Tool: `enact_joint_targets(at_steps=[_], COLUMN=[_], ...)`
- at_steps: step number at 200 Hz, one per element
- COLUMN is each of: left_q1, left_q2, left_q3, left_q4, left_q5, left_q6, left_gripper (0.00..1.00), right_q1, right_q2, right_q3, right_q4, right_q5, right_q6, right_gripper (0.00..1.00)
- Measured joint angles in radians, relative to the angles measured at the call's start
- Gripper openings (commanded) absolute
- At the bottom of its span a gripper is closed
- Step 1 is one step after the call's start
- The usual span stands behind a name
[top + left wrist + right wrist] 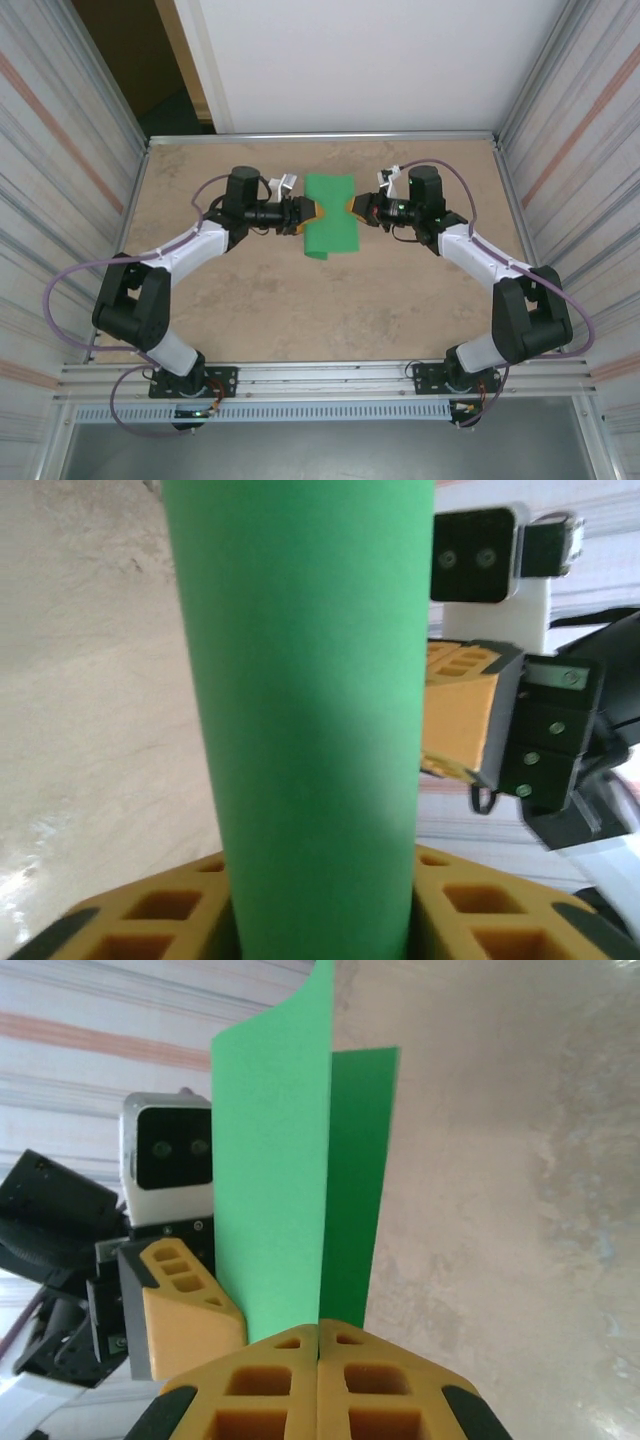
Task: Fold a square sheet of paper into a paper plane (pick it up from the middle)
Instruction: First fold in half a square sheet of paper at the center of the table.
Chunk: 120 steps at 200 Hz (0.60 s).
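Right end effector (352, 207): jaws fully closed, the orange fingers (270, 1380) meeting face to face and pinching one edge of the square sheet of paper (330, 215); in the right wrist view the sheet rises from that pinch in two layers, a lighter one in front and a darker one behind, spreading apart away from the fingers. Left end effector (300, 213): jaws part-way apart, its fingers (150, 920) standing on either side of the bowed green sheet, which fills the gap between them; whether they press on it cannot be told. Sheet position: directly between the two end effectors, which face each other tip to tip across it over the far middle of the tabletop (300, 300).
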Motion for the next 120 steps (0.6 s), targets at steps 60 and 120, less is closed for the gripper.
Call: enact_joint_targets(at_steps=[60, 120], left_q1=[0.064, 0.103], left_q2=[-0.003, -0.105], left_q3=[-0.107, -0.171], left_q4=[-0.104, -0.169], left_q5=[-0.174, -0.297], left_q6=[0.065, 0.104], left_gripper=[0.85, 0.94], right_q1=[-0.006, 0.040], right_q2=[-0.023, -0.042], right_q3=[0.049, 0.174], right_q4=[-0.256, -0.415], right_q5=[0.134, 0.233], right_q6=[-0.114, -0.200], right_gripper=[0.00, 0.00])
